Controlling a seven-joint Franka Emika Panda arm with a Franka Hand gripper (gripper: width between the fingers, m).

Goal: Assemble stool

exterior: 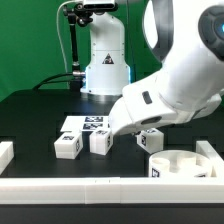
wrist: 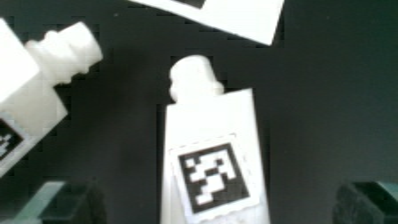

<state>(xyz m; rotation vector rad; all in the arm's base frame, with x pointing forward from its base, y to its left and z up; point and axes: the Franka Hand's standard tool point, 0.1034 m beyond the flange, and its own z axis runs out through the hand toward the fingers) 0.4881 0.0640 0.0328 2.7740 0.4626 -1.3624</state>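
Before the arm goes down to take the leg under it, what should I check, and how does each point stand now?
1. The gripper is open: ok, its fingers stand wide apart.
2. The leg lies midway between the fingers: ok in the wrist view.
3. The second leg is apart from it: ok, a dark gap shows.
4. The marker board does not touch the leg: ok.
5. The seat is out of the way: ok, it stands off to the exterior view's right.
6. Height of the fingers above the table: cannot tell.

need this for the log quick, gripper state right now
gripper: open, holding nothing; a leg lies in line between its fingers, not gripped.
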